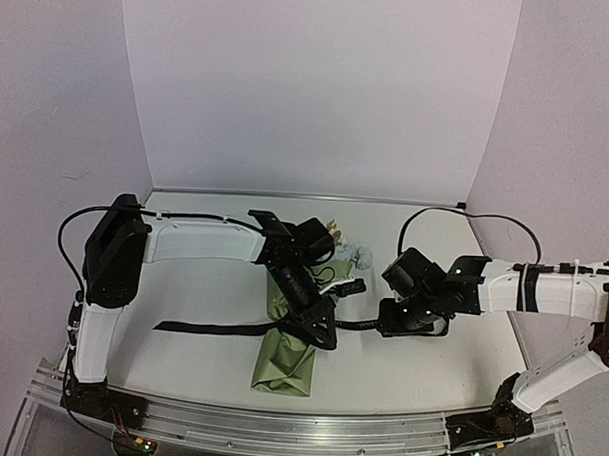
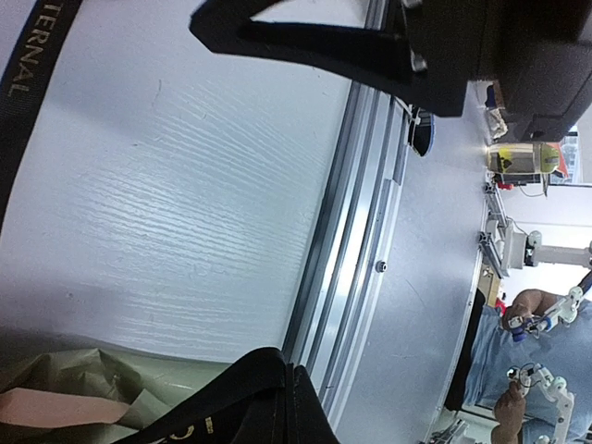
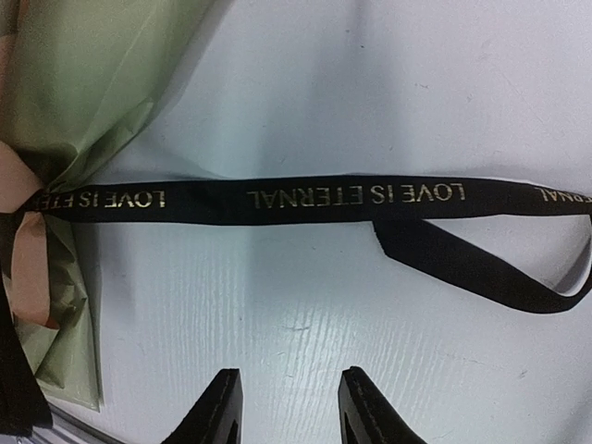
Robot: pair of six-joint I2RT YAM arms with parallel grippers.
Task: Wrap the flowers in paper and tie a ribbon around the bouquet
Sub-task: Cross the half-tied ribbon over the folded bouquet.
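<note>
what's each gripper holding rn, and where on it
the left gripper is shut on the ribbon, apparently pinching it right next to the bouquet. the right gripper is open and holds nothing; the ribbon lies just ahead of it.

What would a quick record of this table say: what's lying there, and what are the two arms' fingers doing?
Bouquet: flowers in olive paper, lying mid-table
Ribbon: black, gold "LOVE IS ETERNAL", runs out from the paper to both sides, flat on the table
Left fingers: shut, over the bouquet; whether they pinch the ribbon is unclear
Right fingers: open, nothing between them, just short of the ribbon
Knot: none in view
</note>
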